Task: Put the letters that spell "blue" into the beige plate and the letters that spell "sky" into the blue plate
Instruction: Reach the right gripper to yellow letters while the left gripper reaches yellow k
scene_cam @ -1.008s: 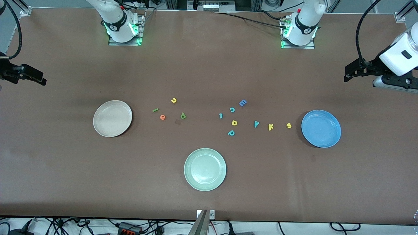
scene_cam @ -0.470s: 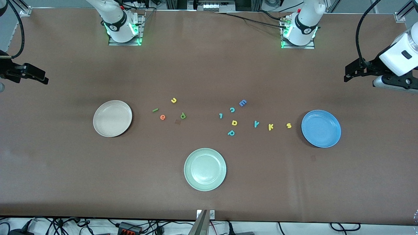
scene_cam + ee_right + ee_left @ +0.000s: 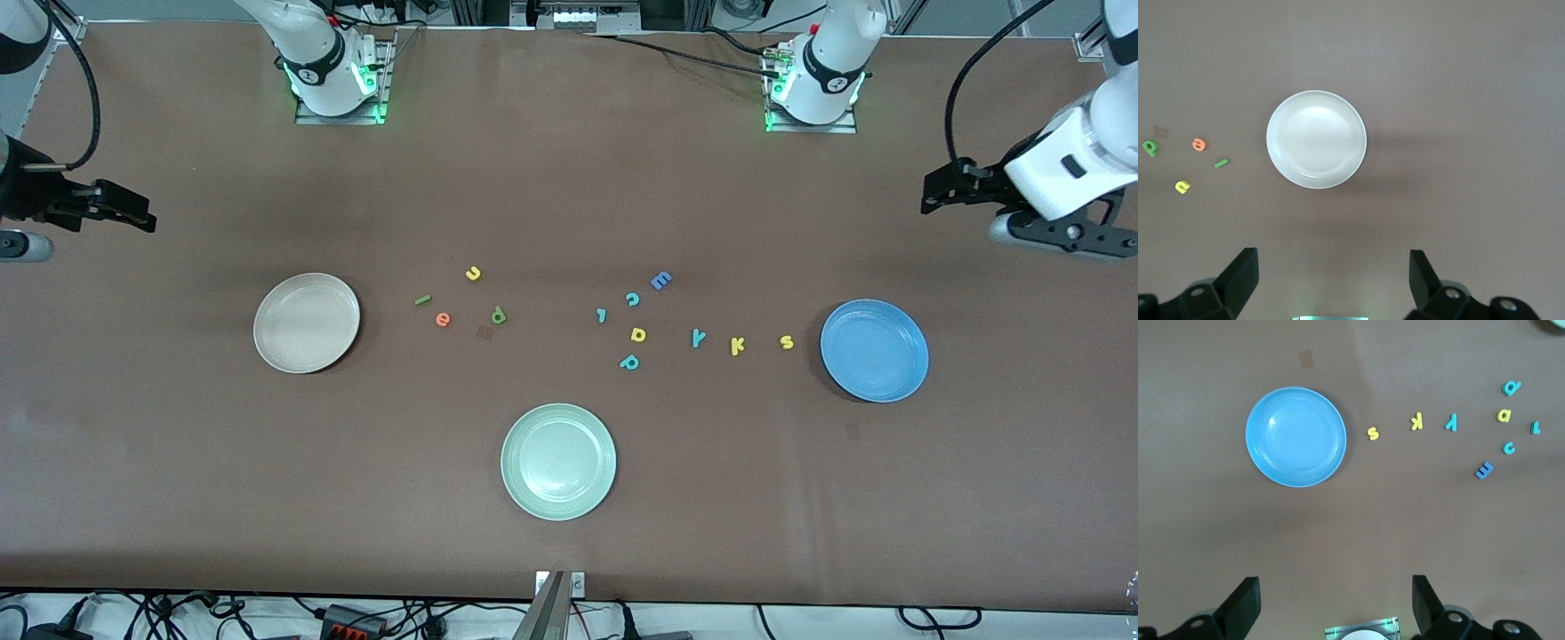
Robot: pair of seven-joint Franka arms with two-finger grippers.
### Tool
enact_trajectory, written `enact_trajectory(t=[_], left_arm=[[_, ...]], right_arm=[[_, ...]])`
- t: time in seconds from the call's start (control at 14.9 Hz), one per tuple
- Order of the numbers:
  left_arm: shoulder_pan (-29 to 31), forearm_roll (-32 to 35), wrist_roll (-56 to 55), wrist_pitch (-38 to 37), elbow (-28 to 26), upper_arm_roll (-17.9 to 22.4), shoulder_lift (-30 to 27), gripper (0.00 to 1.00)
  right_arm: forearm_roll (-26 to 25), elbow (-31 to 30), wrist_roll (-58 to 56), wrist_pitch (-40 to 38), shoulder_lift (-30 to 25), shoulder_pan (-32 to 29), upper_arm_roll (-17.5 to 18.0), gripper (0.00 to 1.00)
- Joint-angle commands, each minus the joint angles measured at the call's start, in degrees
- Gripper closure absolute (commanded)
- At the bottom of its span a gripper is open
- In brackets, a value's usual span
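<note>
Both arms are drifting inward since a second ago; letters and plates haven't moved. Left gripper (image 3: pixel 929 193) and right gripper (image 3: pixel 142 216) are hovering high at the desk's (image 3: pixel 569 533) ends, jaws wide open, empty. No pick started yet: "sky" letters (image 3: pixel 737 344) are lying just beside the blue plate (image 3: pixel 874 350), "blue" letters (image 3: pixel 458 300) near the beige plate (image 3: pixel 307 322), so next each arm is needing a descent onto its nearest letter.

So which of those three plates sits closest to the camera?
The pale green plate. It lies lowest in the front view, while the beige plate and blue plate sit higher up, toward opposite table ends.

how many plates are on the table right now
3, none hidden: the beige plate toward the right arm's end, the blue plate toward the left arm's end, and the pale green plate between them, nearest the front camera.
</note>
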Motion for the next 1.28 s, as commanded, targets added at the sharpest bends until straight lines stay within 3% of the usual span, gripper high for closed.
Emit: enact_trajectory(t=[0.0,0.34,0.47,0.67,0.87,1.01,1.21], left_arm=[[-1.0,0.2,0.0,-1.2,2.1,-0.2,5.4,0.00],[-6.6,0.2,-5.9,4.5,1.2,-0.4,13.1,0.00],[-9.0,0.3,-10.3,8.8,0.8,-0.4,16.2,0.00],[-10.1,0.2,-12.9,22.3,-6.5,-0.5,17.9,0.00],[-11.8,0.2,-17.3,36.0,-14.6,-0.4,19.3,0.00],[-13.8,0.3,-20.8,40.0,-15.4,-0.4,22.0,0.00],[-14.7,0.6,-21.7,46.6,-15.5,-0.4,27.1,0.00]], right_arm=[[0.1,-0.4,-1.3,-0.2,2.1,3.6,0.0,0.00],[0.5,-0.5,-0.4,3.6,8.9,13.1,0.0,0.00],[3.2,-0.6,-0.1,5.9,11.3,15.0,0.0,0.00],[4.8,-2.6,-0.1,10.0,14.6,16.9,0.0,0.00],[4.8,-11.2,7.7,19.6,14.8,19.6,0.0,0.00],[4.8,-15.4,11.2,24.8,14.8,22.1,0.0,0.00],[4.8,-16.3,16.5,27.3,17.2,25.9,0.0,0.00]])
